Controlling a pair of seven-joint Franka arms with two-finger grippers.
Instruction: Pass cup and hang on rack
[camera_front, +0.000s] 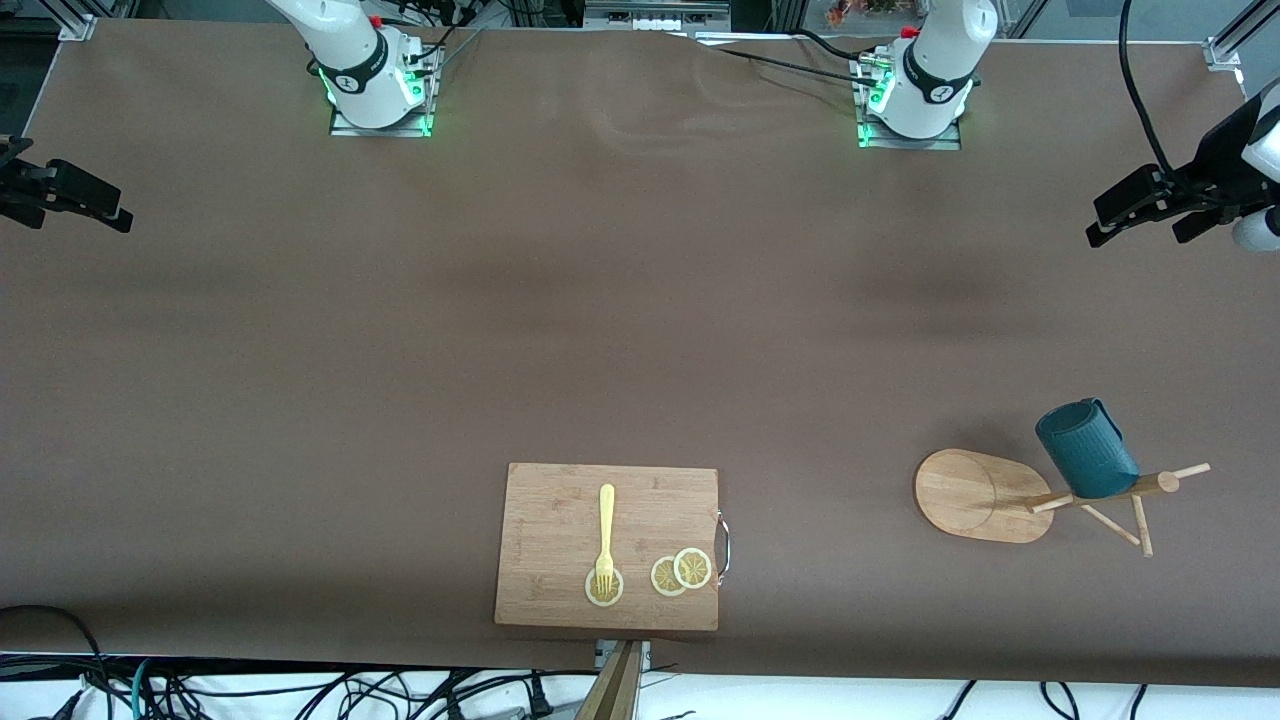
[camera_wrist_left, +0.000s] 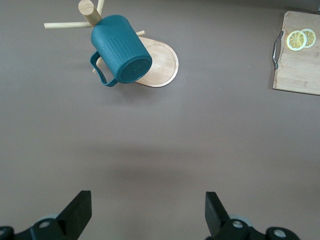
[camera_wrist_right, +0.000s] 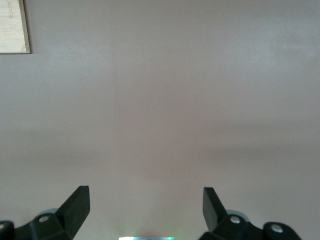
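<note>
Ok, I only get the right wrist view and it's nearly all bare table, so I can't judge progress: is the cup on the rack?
Observer: Yes. The cup hangs up among the pegs of the rack, toward the left arm's end of the table.
Operator: Is the left gripper holding it?
Observer: No. The left gripper is open, over the table's edge at that end, apart from the cup.
Operator: Which board is that in my view's corner?
Observer: The cutting board, which carries a yellow fork and lemon slices. Your right gripper is open over the table at its own end.
</note>
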